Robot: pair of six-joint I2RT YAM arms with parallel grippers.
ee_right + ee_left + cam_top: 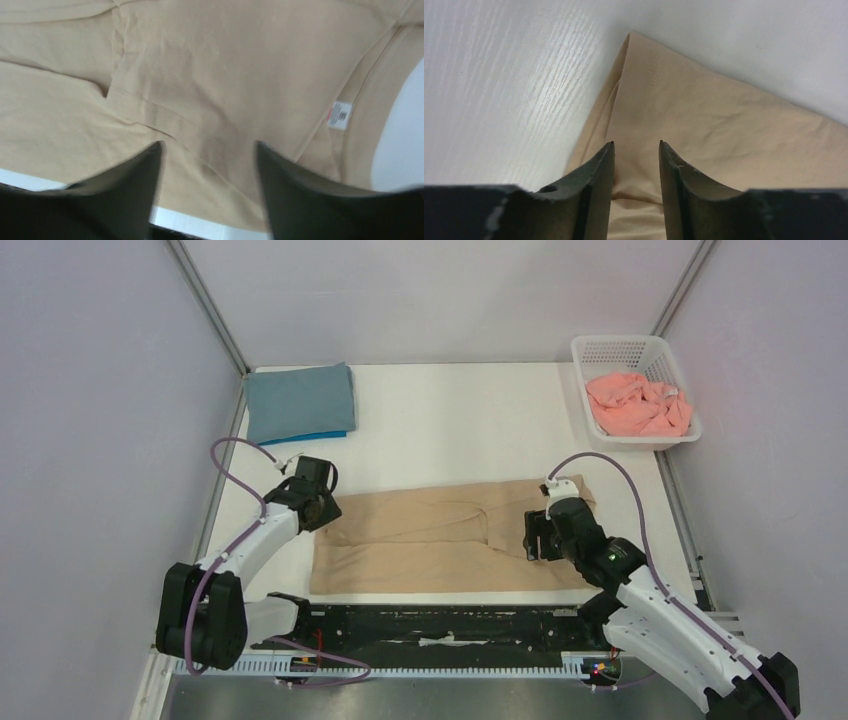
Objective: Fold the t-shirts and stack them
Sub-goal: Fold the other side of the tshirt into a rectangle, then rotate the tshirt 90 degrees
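Left wrist view: the left tool (pixel 636 146) is spread open and has nothing in it. Its two dark fingers (pixel 596 175) point at a corner of the tan t-shirt (pixel 704 125), and the cloth shows in the gap between them. Beside that corner is the white table (pixel 499 90), with thin wood lines and a bright patch of light on it.

The right tool (pixel 208 147) is spread open too and holds nothing. The tan t-shirt fills the view under it, with a sleeve hem and the neck band. A small white label (pixel 341 115) sits inside the neck.

In the top view, the tan t-shirt lies flat as a long strip near the front of the table. There is one tool at each end of it.

At the far left corner a slate-blue t-shirt (pixel 300 400) lies folded on a bright blue t-shirt (pixel 322 437), which peeks out at the edge. At the far right corner a pink t-shirt (pixel 640 405) lies crumpled in a white basket (pixel 620 340).

Plain pale walls (pixel 100 390) stand around the table on three sides. A black strip (pixel 440 620) runs along the near edge.
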